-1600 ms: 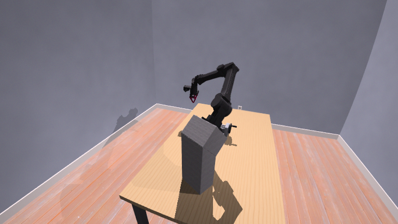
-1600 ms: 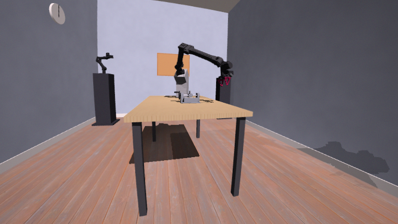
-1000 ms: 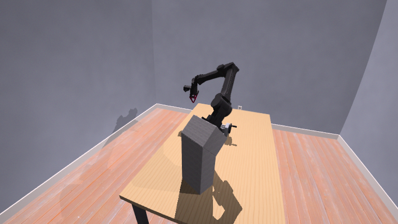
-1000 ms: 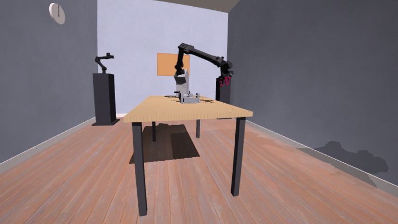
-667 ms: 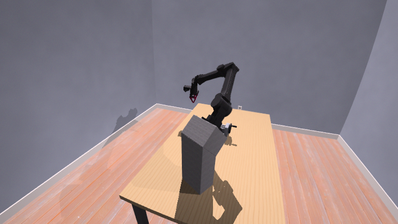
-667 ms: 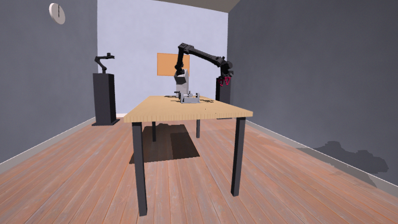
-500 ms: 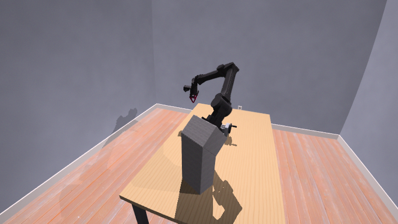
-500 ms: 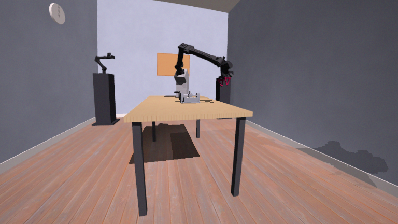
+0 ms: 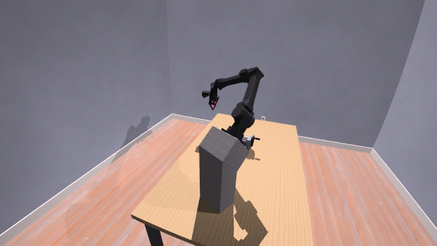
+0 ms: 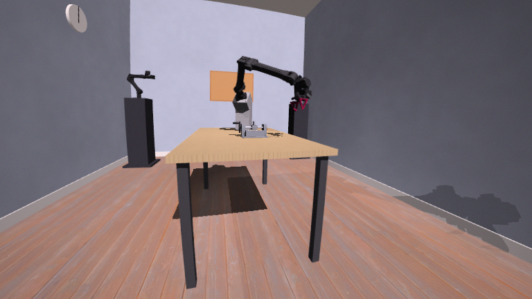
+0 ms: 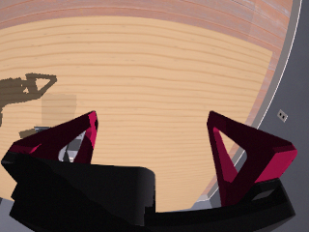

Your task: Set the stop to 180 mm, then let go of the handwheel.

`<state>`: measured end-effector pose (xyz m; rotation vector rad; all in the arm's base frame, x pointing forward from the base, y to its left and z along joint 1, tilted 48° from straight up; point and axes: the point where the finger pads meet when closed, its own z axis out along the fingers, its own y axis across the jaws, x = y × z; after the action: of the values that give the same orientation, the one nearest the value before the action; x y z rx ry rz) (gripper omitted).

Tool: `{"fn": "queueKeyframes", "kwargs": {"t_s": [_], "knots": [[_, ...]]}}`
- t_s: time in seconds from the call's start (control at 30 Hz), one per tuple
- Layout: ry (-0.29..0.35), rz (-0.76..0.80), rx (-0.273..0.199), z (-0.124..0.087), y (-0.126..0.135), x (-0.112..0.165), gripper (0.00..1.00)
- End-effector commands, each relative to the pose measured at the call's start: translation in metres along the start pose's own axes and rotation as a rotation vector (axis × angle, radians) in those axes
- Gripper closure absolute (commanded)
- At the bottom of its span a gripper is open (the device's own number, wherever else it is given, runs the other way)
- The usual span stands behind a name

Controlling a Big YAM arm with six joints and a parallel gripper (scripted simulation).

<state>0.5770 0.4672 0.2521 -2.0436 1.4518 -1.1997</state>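
The stop fixture (image 10: 254,130) is a small grey device with a rail, standing on the wooden table near the arm's base. Its dark handwheel (image 9: 253,139) sticks out on one side; in the exterior view it shows at the fixture's left end (image 10: 236,124). My gripper (image 9: 213,104) hangs high in the air over the table, far from the fixture; it also shows in the exterior view (image 10: 298,104). Its red fingers are spread wide with nothing between them. The scale reading is too small to tell.
A tall grey block (image 9: 219,171) stands on the table and hides part of the fixture in the top view. A black pedestal with a second arm (image 10: 138,131) stands by the left wall. Another dark pedestal (image 10: 298,121) stands behind the table.
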Motion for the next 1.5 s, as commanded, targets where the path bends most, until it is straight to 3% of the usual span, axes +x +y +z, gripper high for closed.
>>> {"fn": "queueKeyframes", "kwargs": {"t_s": [0.0,0.07,0.17,0.37,0.4,0.47,0.53,0.63,0.67,0.73,0.8,0.97,1.13,1.2,1.47], "knots": [[-0.052,0.049,0.072,-0.073,-0.035,-0.005,0.00],[-0.052,0.049,0.072,-0.073,-0.035,-0.005,0.00],[-0.053,0.050,0.071,-0.103,-0.040,-0.005,0.00],[-0.054,0.051,0.069,-0.133,-0.043,-0.003,0.00],[-0.054,0.048,0.066,-0.133,-0.041,-0.005,0.00],[-0.020,0.030,0.024,-0.105,-0.027,-0.002,0.00],[-0.009,0.030,0.013,-0.094,-0.025,0.000,0.00],[-0.014,0.028,0.016,-0.098,-0.025,-0.003,0.00],[-0.053,0.038,0.058,-0.132,-0.034,-0.008,0.00],[-0.048,0.040,0.051,-0.127,-0.030,-0.006,0.00],[-0.025,0.078,0.034,-0.106,-0.031,0.013,0.00],[-0.023,0.207,0.019,-0.095,-0.029,0.037,0.00],[-0.016,0.468,-0.011,-0.077,-0.020,0.085,0.00],[-0.016,0.468,-0.011,-0.077,-0.020,0.085,0.00],[0.008,0.921,-0.081,-0.044,0.024,0.204,0.00]]}}
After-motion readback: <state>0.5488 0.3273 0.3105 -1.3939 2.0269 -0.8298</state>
